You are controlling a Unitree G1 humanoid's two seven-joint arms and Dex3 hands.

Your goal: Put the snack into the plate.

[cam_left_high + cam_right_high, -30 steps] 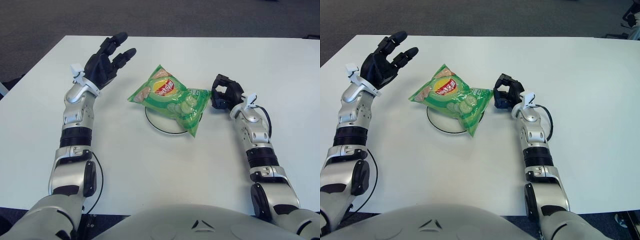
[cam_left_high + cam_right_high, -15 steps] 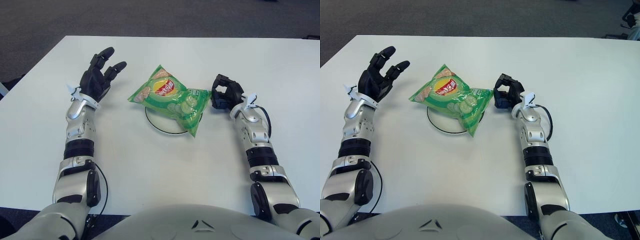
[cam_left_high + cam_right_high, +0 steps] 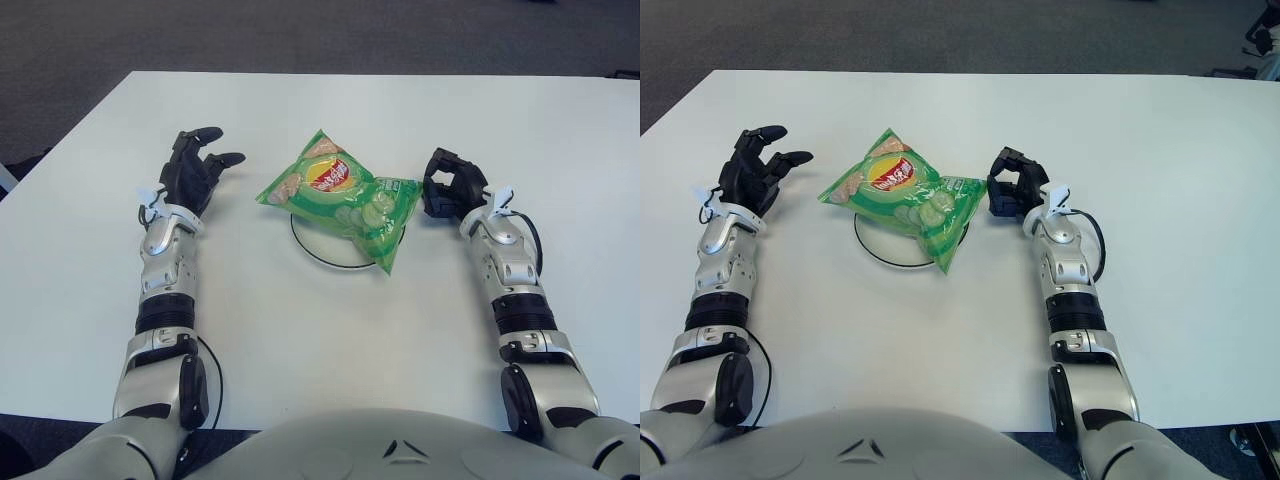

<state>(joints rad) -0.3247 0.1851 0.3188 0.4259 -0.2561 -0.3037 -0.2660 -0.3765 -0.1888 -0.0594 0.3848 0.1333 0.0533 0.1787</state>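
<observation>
A green snack bag (image 3: 340, 197) lies across a white plate (image 3: 322, 249) at the middle of the white table and covers most of it. My left hand (image 3: 196, 171) is to the left of the bag, apart from it, low over the table with its fingers spread and empty. My right hand (image 3: 449, 185) is just right of the bag's right corner with its fingers curled; it holds nothing that I can see.
The white table (image 3: 330, 320) reaches past both arms. Its far edge (image 3: 400, 74) borders dark carpet. Cables run along both forearms.
My left hand has drawn back toward me and lowered toward the table, left of the bag. The right hand, the bag and the plate have not moved.
</observation>
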